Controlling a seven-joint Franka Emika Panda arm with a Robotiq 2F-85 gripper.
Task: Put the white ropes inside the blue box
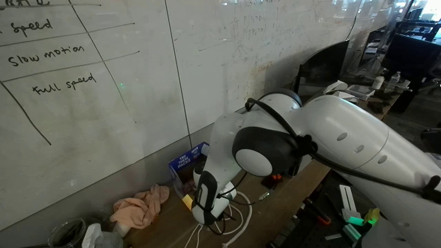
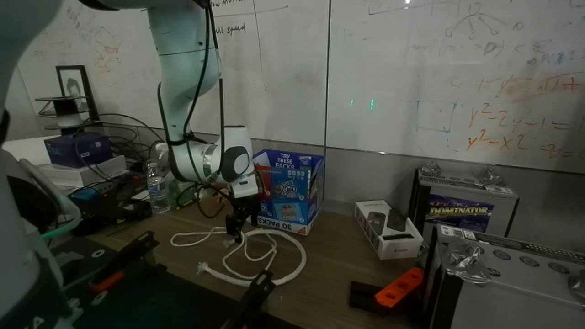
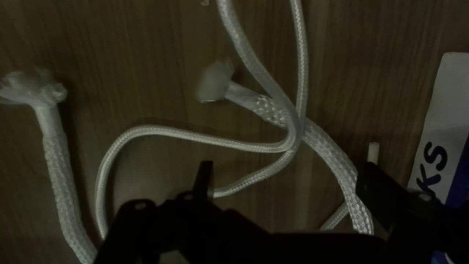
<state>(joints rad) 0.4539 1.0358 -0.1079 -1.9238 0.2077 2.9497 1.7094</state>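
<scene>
White ropes [image 3: 331, 153], braided, frayed at ends, looping across wood-grain tabletop [image 3: 139, 58], black gripper [image 3: 286, 165] spread wide

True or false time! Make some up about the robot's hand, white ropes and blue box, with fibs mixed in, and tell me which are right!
1. The black two-fingered robot hand is open. True.
2. The blue printed cardboard box stands on the brown wooden table. True.
3. The box is shut. False: its top is open.
4. The thin white cord crosses the thick white braided rope. True.
5. The rope and cord are inside the box. False: they lie on the table.
6. The hand is inside the box. False: it is outside, over the rope and cord.
</scene>
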